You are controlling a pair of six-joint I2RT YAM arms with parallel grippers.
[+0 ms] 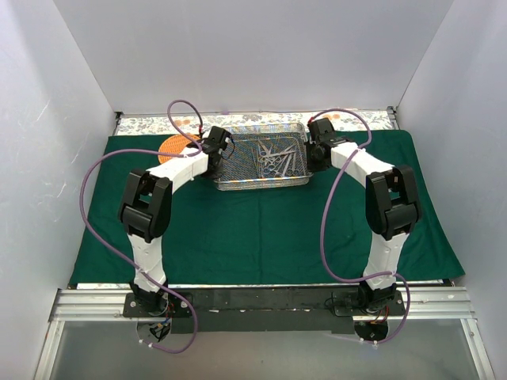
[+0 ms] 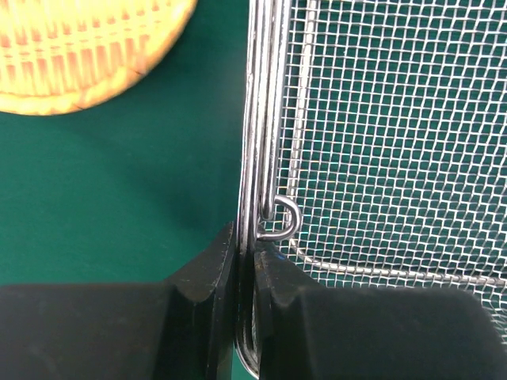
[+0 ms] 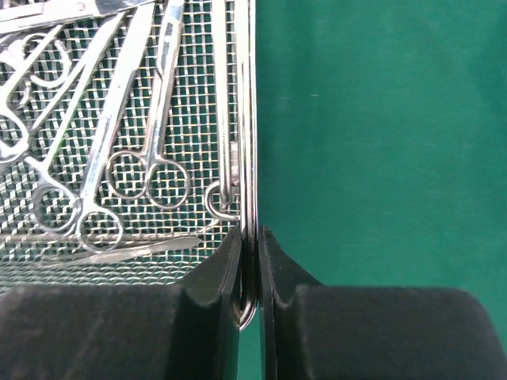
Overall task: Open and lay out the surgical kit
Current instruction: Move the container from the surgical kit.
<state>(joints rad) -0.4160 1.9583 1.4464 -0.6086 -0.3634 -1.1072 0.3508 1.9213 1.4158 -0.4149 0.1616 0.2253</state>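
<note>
- The wire-mesh tray (image 1: 261, 184) sits at the far middle of the opened green cloth (image 1: 261, 233), with the scissors and forceps (image 1: 277, 157) lying inside it.
- The left gripper (image 2: 245, 237) pinches the tray's left end rim; the right gripper (image 3: 249, 237) pinches the right end rim.
- The step looks like a two-arm carry of the tray. The next move calls for both arms to travel together and keep the tray level.
- The orange basket (image 1: 170, 148) lies just beside the left end.
- Wide bare cloth lies on the near side between the arms; the far wall is close behind.
</note>
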